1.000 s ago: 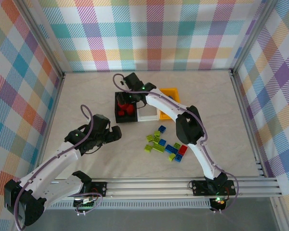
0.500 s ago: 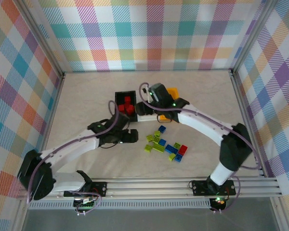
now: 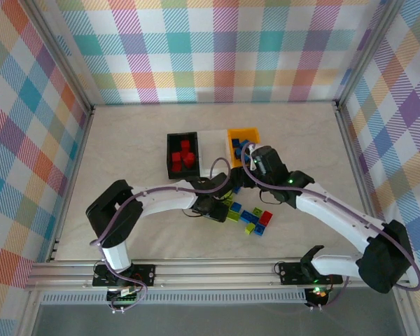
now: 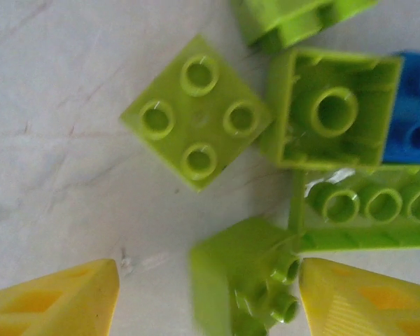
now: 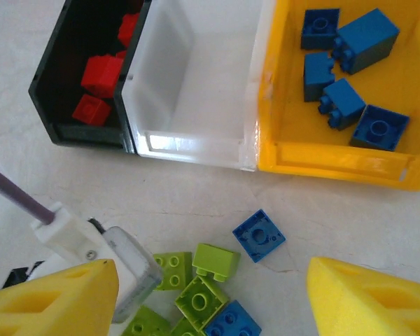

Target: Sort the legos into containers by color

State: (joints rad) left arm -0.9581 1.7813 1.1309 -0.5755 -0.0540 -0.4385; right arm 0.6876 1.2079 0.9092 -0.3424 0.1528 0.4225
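Right now, your left gripper (image 4: pixel 210 299) sits low over the loose pile on the pale marbled table (image 3: pixel 322 140), its yellow fingers (image 4: pixel 56 301) spread apart. A small lime green plastic brick tipped on its side (image 4: pixel 231 276) lies between them. It is close to the finger at the right of the wrist view and well apart from the other, so the claw is open and grips nothing. Just beyond it you see a square lime brick with its studs up (image 4: pixel 196 122), an upturned hollow lime brick (image 4: pixel 332 112), a longer lime brick (image 4: pixel 364 206) and the edge of a blue brick (image 4: pixel 413 119).

Your right gripper (image 5: pixel 210 308) hovers above the table near the front of the bins, its jaws wide open with nothing held. Below it lies a loose blue square brick (image 5: pixel 259 234). The three bins stand side by side, touching. The black rectangular plastic bin (image 5: pixel 84 133) holds red bricks (image 5: pixel 101 73), the white translucent bin (image 5: pixel 189 147) stands in the middle, and the orange-yellow bin (image 5: pixel 336 164) holds five blue bricks (image 5: pixel 367 31). From above, one loose red brick lies on the right-arm side of the pile.
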